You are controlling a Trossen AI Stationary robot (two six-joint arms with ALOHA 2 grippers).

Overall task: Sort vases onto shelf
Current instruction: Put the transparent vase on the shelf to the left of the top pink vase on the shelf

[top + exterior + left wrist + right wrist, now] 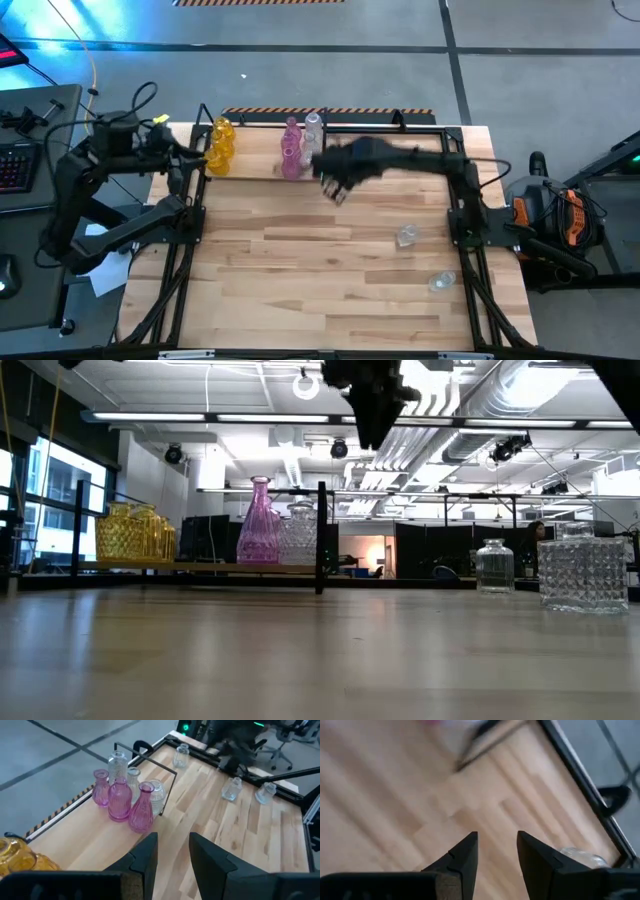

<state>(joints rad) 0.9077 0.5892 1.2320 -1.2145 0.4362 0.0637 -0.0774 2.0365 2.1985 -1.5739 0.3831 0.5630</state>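
1. I have the right gripper point(335, 190) in the air just in front of the shelf point(400, 124), close to its black upright divider point(321, 538). Its fingers stand partly apart with nothing between them, plain in the right wrist view.
2. The left gripper point(172, 852) waits at the shelf's left end, beside the amber vases point(221, 145). Its fingers are also partly apart and empty.
3. On the shelf, the amber vases stand at the left end, while the pink vases point(291, 150) and some clear ones point(313, 132) cluster just left of the divider.
4. I judge I'm between placements: three clear vases point(406, 236) wait on the butcher-block tabletop point(300, 280), to the right of the shelf, two farther to the front and one at the back right.
5. The next move calls for swinging the right arm away from the shelf and down over the clear vase at the back right, fingers astride its body.
6. There's open wood between the shelf and those vases, so room is good. The divider and the packed pink cluster are what I'd keep clear of.
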